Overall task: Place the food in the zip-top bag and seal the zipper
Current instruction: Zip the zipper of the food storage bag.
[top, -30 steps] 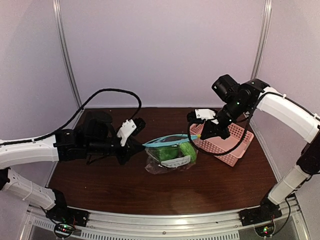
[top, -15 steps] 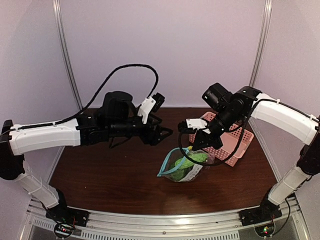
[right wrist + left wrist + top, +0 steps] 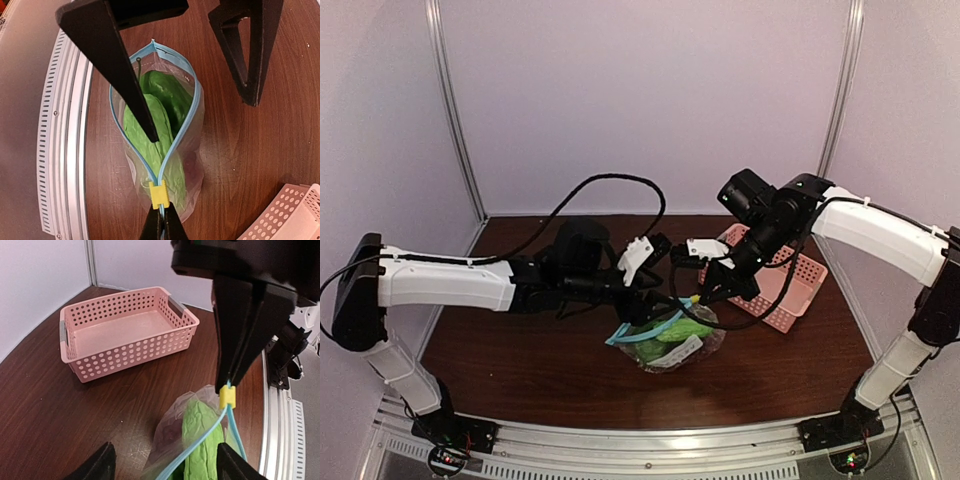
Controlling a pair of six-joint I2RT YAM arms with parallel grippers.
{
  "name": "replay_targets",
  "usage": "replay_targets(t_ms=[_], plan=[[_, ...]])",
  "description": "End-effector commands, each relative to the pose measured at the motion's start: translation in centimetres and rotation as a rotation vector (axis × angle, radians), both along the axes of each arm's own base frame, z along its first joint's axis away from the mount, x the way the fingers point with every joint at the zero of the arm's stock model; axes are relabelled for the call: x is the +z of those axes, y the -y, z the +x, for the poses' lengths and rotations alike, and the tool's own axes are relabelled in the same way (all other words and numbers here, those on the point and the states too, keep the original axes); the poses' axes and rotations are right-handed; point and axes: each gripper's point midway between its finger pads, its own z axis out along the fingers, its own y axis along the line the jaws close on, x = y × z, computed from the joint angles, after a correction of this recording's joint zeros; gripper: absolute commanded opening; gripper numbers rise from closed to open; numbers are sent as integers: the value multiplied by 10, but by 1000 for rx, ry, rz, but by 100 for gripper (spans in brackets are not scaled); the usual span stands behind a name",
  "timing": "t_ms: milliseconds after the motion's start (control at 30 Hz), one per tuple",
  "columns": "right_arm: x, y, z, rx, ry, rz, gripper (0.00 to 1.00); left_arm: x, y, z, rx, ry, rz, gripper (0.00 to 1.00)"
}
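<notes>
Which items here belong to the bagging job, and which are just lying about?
Job: zip-top bag; green vegetable inside; a second, darker green one; zipper with yellow slider; right gripper pinching zipper's end; left gripper open above.
Lying about: pink basket, empty.

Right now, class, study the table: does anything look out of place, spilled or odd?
Nothing spilled. The zip-top bag holds the green vegetables, but its zipper gapes open; the right gripper pinches its end beside the yellow slider.
</notes>
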Motion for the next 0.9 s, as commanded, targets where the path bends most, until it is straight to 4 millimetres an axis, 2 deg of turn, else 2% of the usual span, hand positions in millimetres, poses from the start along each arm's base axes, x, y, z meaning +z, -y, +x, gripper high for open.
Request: replay_targets(t_ms=[0, 200, 367, 467, 633, 667, 700, 733, 800, 867], plan=[[11, -7, -2, 7, -18, 33, 0, 57, 7, -20, -133, 139, -167, 70], [18, -11, -1, -29, -40, 51, 0, 55, 25, -27, -203, 77, -204, 64], [20, -12, -3, -29, -58, 57, 0, 52, 37, -23, -195, 62, -228, 52], [21, -13, -4, -27, -66, 65, 0, 51, 42, -22, -202, 56, -243, 42], [21, -12, -5, -28, -64, 63, 0, 47, 47, -21, -209, 44, -244, 19], [20, -11, -5, -29, -63, 63, 0, 46, 47, -22, -211, 42, -243, 17], [20, -11, -5, -31, -64, 63, 0, 45, 47, -22, -211, 39, -241, 18], [20, -11, -5, -35, -63, 65, 0, 45, 47, -23, -213, 34, -240, 23], [21, -11, -5, -38, -63, 72, 0, 44, 47, -27, -231, 23, -245, 43], [24, -10, -7, -30, -69, 85, 0, 48, 42, -34, -257, 22, -281, 48]])
